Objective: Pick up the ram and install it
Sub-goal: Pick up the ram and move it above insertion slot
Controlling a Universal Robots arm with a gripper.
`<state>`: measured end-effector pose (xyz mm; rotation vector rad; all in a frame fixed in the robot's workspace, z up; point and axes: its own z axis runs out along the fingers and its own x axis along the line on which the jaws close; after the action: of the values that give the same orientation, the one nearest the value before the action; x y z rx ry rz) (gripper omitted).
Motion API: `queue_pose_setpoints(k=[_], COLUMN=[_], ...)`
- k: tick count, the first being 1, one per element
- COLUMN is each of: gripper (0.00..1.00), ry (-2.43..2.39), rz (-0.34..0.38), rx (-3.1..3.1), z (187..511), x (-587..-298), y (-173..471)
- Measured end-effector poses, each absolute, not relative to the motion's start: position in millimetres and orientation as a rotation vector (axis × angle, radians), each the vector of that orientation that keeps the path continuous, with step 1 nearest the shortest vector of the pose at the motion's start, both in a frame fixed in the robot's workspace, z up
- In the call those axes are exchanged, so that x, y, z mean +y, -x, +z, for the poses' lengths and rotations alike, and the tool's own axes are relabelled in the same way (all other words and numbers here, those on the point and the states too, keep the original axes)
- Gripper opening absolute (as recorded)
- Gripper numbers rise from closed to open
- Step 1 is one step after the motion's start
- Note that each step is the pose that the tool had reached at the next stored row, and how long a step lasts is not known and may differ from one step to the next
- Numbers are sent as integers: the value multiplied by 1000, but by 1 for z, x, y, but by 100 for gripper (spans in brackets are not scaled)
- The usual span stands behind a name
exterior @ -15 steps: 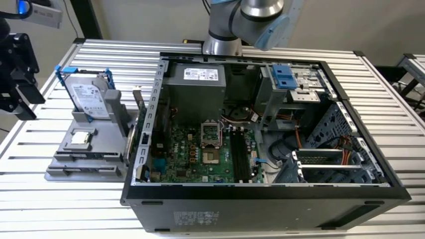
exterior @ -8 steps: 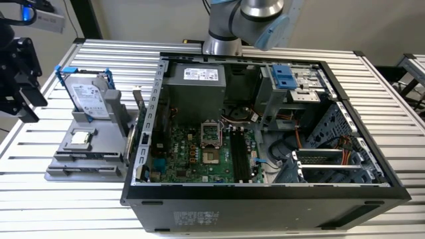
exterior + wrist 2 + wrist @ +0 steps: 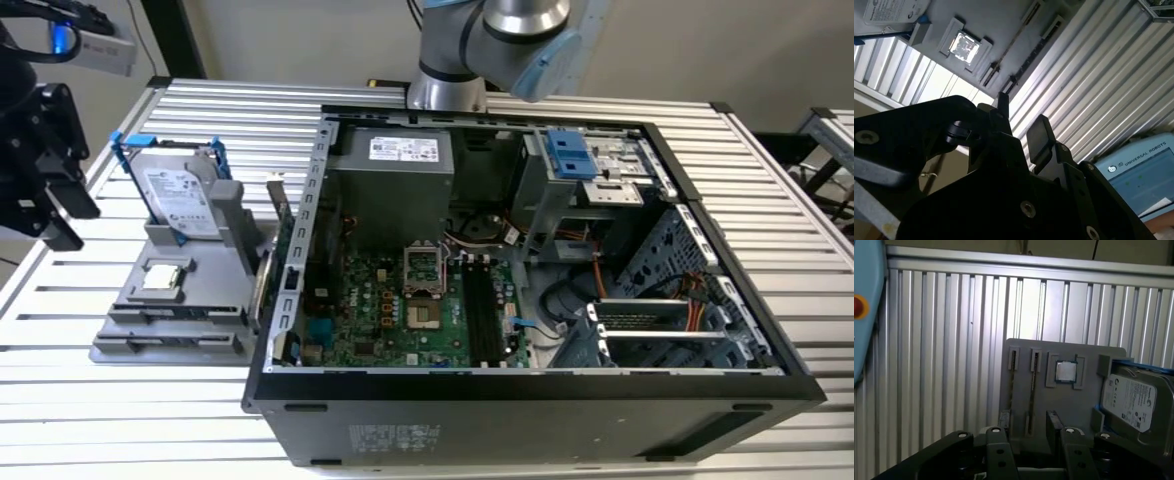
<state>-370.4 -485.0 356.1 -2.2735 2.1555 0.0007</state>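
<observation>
The ram [image 3: 279, 212] is a thin dark stick standing on edge in a slot of the grey holder [image 3: 160, 330], at the exterior view's left beside the open computer case [image 3: 534, 390]. In the first wrist view the ram [image 3: 1033, 390] appears edge-on as a narrow line in the holder [image 3: 1079, 410]. My gripper [image 3: 54, 200] hangs high above the table at the exterior view's left, clear of the holder. It is open, and nothing lies between the fingers in both wrist views [image 3: 1031, 440] [image 3: 1021, 120]. The motherboard's long black memory slots [image 3: 481, 310] lie inside the case.
The holder also carries a silver hard drive in a blue frame [image 3: 176, 190] and a small square silver chip [image 3: 163, 277]. The case's raised metal walls and drive cage [image 3: 667, 330] ring the motherboard. The table is ribbed aluminium [image 3: 134, 420].
</observation>
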Motion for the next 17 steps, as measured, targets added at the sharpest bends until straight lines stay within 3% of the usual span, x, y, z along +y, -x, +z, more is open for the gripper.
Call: queue_pose_setpoints(k=[17], gripper=[100], ry=[2272], rz=[1], rx=[2157], z=[340], x=[-484], y=[370])
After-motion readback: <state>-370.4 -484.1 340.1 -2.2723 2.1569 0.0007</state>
